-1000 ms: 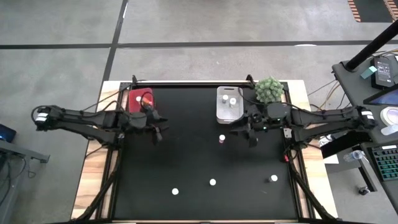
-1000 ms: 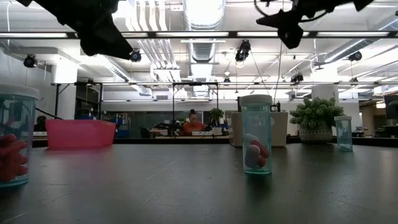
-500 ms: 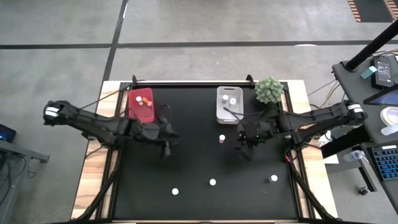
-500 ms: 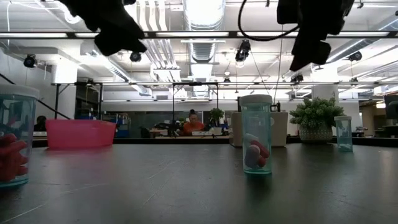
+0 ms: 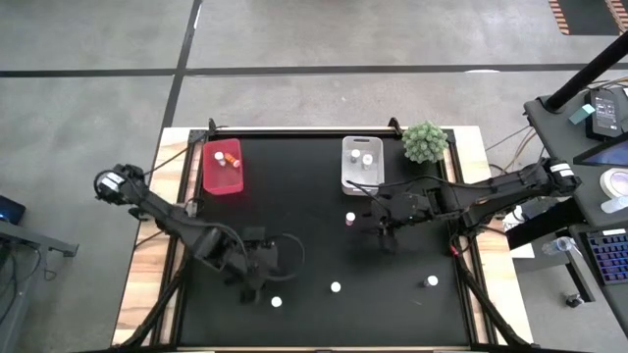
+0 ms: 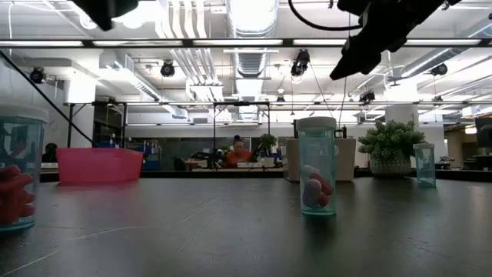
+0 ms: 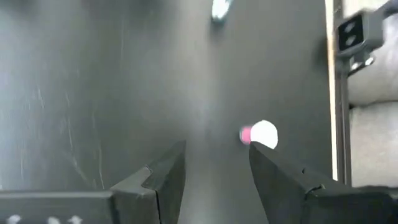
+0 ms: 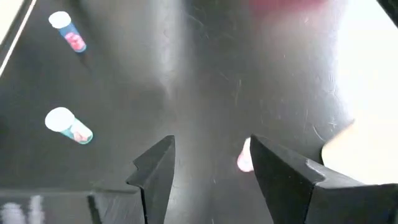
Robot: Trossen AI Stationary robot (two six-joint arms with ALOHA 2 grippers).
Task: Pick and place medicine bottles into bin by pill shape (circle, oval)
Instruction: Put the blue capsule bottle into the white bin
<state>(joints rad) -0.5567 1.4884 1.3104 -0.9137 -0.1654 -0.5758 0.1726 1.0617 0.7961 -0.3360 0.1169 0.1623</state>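
Note:
Several small white-capped medicine bottles stand upright on the black table. One (image 5: pixel 277 302) stands near the front edge, others (image 5: pixel 336 287) (image 5: pixel 432 281) to its right, and a pinkish one (image 5: pixel 350 218) stands mid-table. My left gripper (image 5: pixel 257 282) hovers open just left of and behind the front bottle (image 7: pixel 262 134), which shows beside one fingertip. My right gripper (image 5: pixel 378 227) hangs open just right of the pinkish bottle (image 8: pixel 244 158). Both are raised above the table and hold nothing.
A red bin (image 5: pixel 223 165) at the far left and a clear bin (image 5: pixel 362 162) at the far middle each hold bottles. A green spiky plant ball (image 5: pixel 425 140) sits at the far right. The low view shows three bottles (image 6: pixel 317 169) (image 6: pixel 15 169) (image 6: pixel 423 164).
My left gripper has swung from beside the red bin toward the table's near edge and somewhat right, tipping its fingers downward, and now hangs by the front bottle. My right gripper has sunk a little, shifted slightly left toward the pinkish bottle and turned. Both stay open.

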